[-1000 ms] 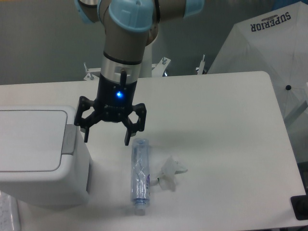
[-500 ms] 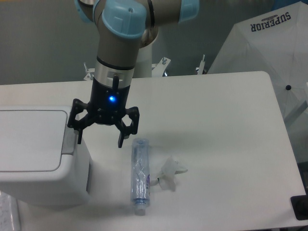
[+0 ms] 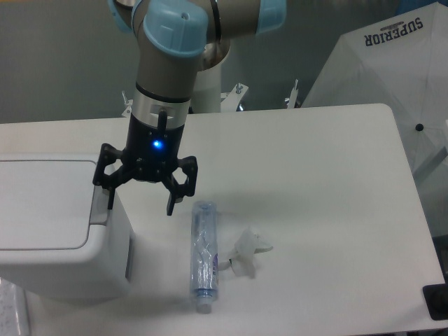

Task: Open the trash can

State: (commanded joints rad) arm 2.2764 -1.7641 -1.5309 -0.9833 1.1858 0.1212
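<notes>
My gripper (image 3: 140,199) hangs with its 2 fingers spread wide and nothing between them. One finger (image 3: 110,198) sits right at the near-right edge of the trash can (image 3: 63,231); the other (image 3: 170,204) points down over bare table (image 3: 315,182), just short of the clear bottle (image 3: 204,255).

The trash can lies to the left of my gripper in this view, filling the lower-left corner of the table. Its flat lid (image 3: 43,203) is shut and lies level. The lid's long side runs left to right across the frame, and its right end is the end nearest me. On that right rim sits the grey push tab (image 3: 101,205), a narrow strip running front to back along the rim.

That tab is the relation that matters. My left-hand finger is directly beside or just over the tab; from this 1 fixed view I cannot tell whether it touches it or hovers a little above. I judge the tab to be the release, so the coming move calls for a small shift leftward and a press down onto it, with the fingertip centred on the strip rather than on the lid panel.

The bottle lies lengthwise front to back beside a crumpled scrap (image 3: 248,250), both well clear of the can.
</notes>
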